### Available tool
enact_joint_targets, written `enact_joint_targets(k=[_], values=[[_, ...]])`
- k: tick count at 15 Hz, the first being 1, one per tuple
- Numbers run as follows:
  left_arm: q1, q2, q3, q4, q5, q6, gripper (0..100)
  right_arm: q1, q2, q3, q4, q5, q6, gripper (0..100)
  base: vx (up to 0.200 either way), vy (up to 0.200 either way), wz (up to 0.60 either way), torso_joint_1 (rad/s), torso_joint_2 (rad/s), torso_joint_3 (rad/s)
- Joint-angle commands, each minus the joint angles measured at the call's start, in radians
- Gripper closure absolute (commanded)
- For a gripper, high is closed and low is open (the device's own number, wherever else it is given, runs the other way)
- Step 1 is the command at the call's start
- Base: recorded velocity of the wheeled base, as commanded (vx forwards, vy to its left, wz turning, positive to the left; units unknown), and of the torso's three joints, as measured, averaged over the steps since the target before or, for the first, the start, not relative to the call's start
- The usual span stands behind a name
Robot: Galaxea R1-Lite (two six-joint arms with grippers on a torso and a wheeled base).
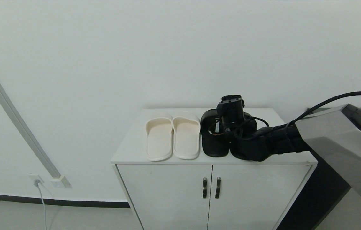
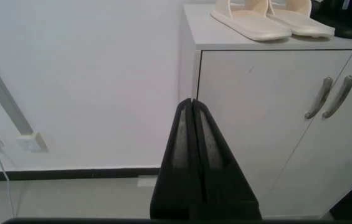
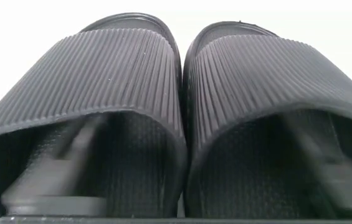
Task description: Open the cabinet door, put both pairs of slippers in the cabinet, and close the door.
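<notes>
Both doors of the white two-door cabinet (image 1: 167, 195) are shut, with the two metal bar handles (image 1: 204, 187) side by side at the centre seam, lower middle of the head view. The cabinet's base is cut off by the bottom frame edge.

On its top, frame centre, the cream slide slippers (image 1: 158, 139) sit as a pair. The black ribbed-strap slippers (image 1: 214, 140) sit just right of them, the nearest two touching or almost so.

The right black slipper is mostly covered by the right arm. The right gripper (image 1: 230, 110) sits over the black pair's strap end, with its tips hidden in the head view. In the right wrist view its fingers (image 3: 51, 183) are blurred shapes set wide apart, one under each strap: spread, not clamped on anything.

The left gripper (image 2: 192, 107) is held back in front of the cabinet's left edge, its pads pressed together with nothing between them.

A white wall socket (image 1: 34, 178) with a cable and a grey conduit strip (image 1: 11, 111) are at the lower left of the head view.
</notes>
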Motion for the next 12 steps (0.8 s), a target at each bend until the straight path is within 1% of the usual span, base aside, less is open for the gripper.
enact_joint_targets(k=[1, 6, 8, 9, 10, 12], values=[[0.000, 0.000, 0.000, 0.000, 0.000, -0.001, 100, -0.001, -0.008, 0.000, 0.001, -0.005, 0.000, 100, 0.000, 0.000, 0.00, 0.000, 0.00, 0.000], [0.000, 0.000, 0.000, 0.000, 0.000, -0.001, 100, -0.001, -0.097, 0.044, 0.001, -0.008, -0.024, 100, 0.000, 0.000, 0.00, 0.000, 0.00, 0.000], [0.000, 0.000, 0.000, 0.000, 0.000, -0.001, 100, 0.013, -0.204, 0.144, 0.002, -0.002, -0.053, 100, 0.000, 0.000, 0.00, 0.000, 0.00, 0.000], [0.000, 0.000, 0.000, 0.000, 0.000, 0.001, 100, 0.032, -0.275, 0.225, -0.004, 0.020, -0.084, 100, 0.000, 0.000, 0.00, 0.000, 0.00, 0.000], [0.000, 0.000, 0.000, 0.000, 0.000, 0.002, 100, 0.047, -0.336, 0.308, -0.024, 0.084, -0.119, 100, 0.000, 0.000, 0.00, 0.000, 0.00, 0.000], [0.000, 0.000, 0.002, 0.001, 0.001, 0.006, 100, 0.085, -0.492, 0.515, -0.094, 0.281, -0.187, 100, 0.000, 0.000, 0.00, 0.000, 0.00, 0.000]])
